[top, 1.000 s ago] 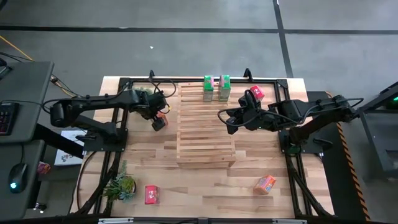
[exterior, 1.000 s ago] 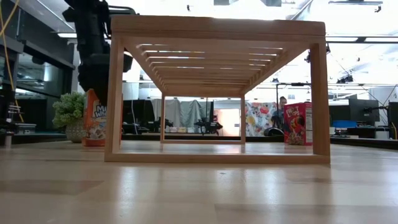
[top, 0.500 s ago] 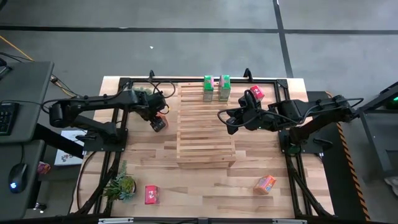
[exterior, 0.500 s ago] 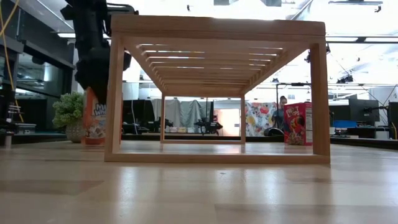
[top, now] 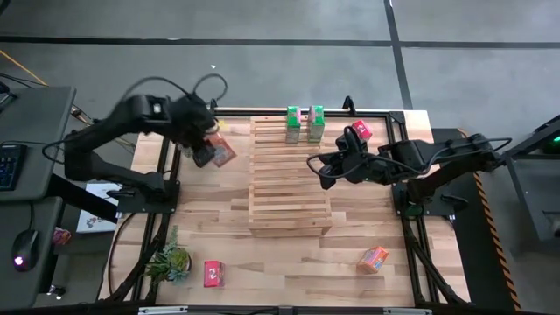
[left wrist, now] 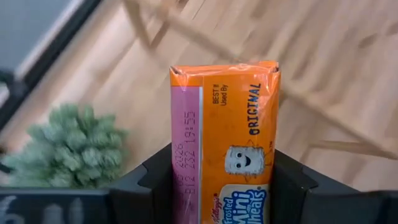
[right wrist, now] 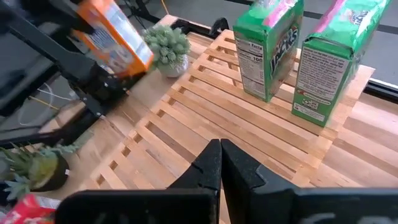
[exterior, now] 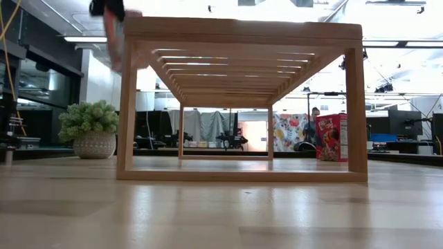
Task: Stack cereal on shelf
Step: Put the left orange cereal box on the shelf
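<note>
My left pincer point(left wrist: 221, 186) is clamped on an orange cereal box point(top: 220, 150), one finger flat on each broad side near its upper end, and the box hangs in the air off the left edge of the shelf point(top: 290, 179), clear of the desk point(top: 289, 262). In the low view it shows level with the shelf's top board.

My right pincer point(right wrist: 221, 163) waits with its fingers pressed together over the shelf's right side, holding nothing.

Two green boxes point(top: 303, 123) stand upright side by side at the far end of the shelf top. A red box point(top: 360, 131) sits by the far right corner, another red box point(top: 212, 273) and an orange box point(top: 374, 258) lie on the desk at the near side, and a small potted plant point(top: 171, 261) stands near the front left.

I judge the box light and thin-walled: cardboard that dents under hard squeeze and can swing if held at one end only. The broad faces give the best hold, centred, with a gentle grip so it sets down upright.
</note>
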Controlling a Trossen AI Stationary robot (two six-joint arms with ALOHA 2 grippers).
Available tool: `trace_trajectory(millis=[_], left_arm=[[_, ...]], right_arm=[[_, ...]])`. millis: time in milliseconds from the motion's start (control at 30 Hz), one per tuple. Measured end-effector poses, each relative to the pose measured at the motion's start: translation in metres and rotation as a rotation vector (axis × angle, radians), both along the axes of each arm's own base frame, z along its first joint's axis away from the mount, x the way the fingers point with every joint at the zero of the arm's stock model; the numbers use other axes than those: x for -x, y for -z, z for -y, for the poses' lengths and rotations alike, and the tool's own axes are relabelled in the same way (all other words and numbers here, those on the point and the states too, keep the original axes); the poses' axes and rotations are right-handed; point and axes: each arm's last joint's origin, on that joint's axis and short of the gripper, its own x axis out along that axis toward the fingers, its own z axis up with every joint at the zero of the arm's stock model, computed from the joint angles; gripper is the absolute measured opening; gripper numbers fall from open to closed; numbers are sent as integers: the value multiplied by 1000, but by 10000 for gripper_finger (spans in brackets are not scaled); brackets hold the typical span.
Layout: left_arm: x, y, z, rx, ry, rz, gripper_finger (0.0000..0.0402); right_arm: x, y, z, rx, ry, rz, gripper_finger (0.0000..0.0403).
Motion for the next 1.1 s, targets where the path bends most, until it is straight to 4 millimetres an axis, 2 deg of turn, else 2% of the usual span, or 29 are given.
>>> trace_trajectory(millis=[100,200,300,400,567,733,867,1100], left_arm=[[-4,-37,10,-23,59,74,169],[-19,-64,22,-39,139,137,169],[-46,-81,36,-66,237,187,169],[-80,-85,49,-144,319,190,169],[-136,-75,61,-220,422,214,169],[-183,-56,63,-267,465,262,169],[-209,-36,59,-281,464,243,169],[-243,3,54,-341,459,115,169]], right_arm=[[2,-6,1,-2,8,46,0],[6,-15,2,26,13,107,0],[10,-28,4,66,3,189,0],[16,-43,6,110,-9,281,0],[28,-66,9,169,-38,409,0],[40,-80,11,200,-73,483,0],[46,-84,12,196,-85,507,0],[48,-85,12,196,-88,509,0]])
